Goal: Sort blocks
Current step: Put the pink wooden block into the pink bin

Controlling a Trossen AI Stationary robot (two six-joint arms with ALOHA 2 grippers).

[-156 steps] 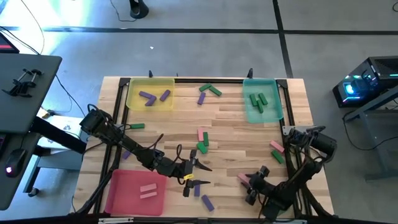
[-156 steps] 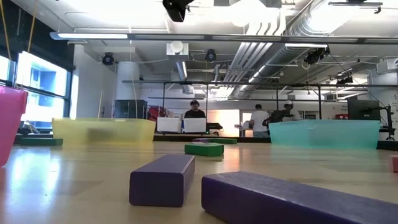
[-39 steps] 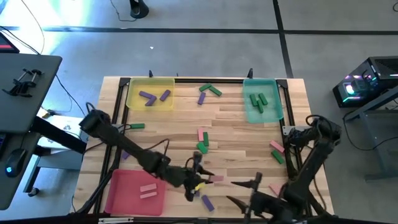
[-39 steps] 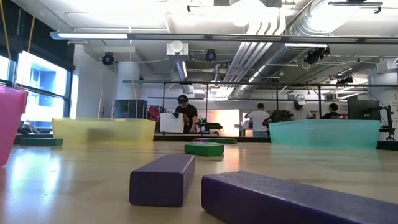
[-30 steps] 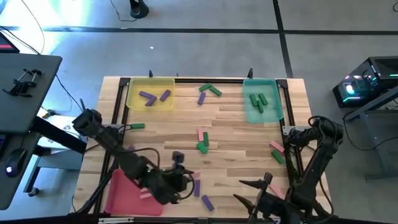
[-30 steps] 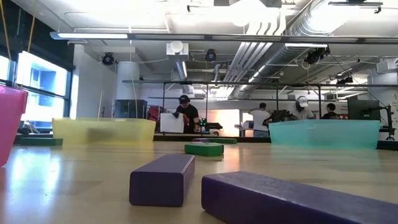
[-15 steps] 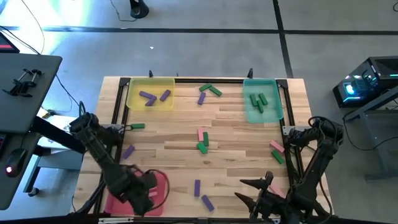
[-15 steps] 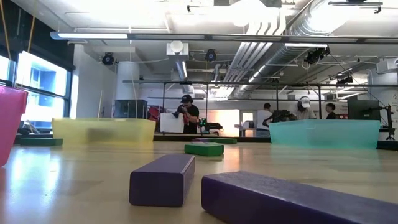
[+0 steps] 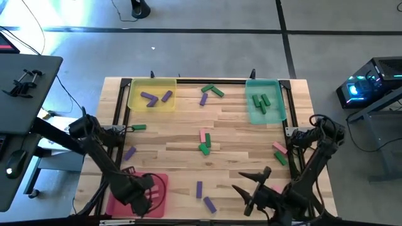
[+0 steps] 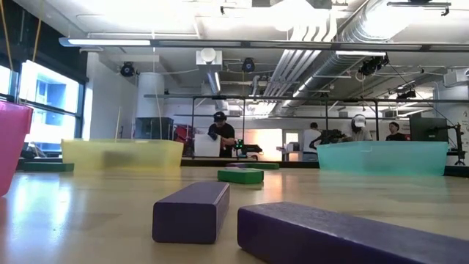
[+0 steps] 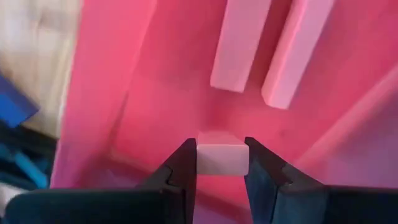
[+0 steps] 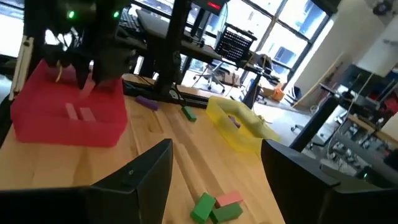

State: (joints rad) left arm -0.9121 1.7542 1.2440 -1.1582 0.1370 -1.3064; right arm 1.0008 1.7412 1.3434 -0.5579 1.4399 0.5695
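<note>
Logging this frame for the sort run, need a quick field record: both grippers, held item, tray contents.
left gripper: over red tray, shut on pink block
right gripper: open, empty, near table's front edge
red tray contents: two pink blocks
yellow tray: three purple blocks
teal tray: green blocks

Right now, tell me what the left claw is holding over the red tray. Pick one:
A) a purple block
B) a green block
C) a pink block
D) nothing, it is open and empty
C: in the left wrist view the left claw is shut on a pink block, its two dark fingers pressed against the block's sides above the red tray, where two more pink blocks already lie.
</note>
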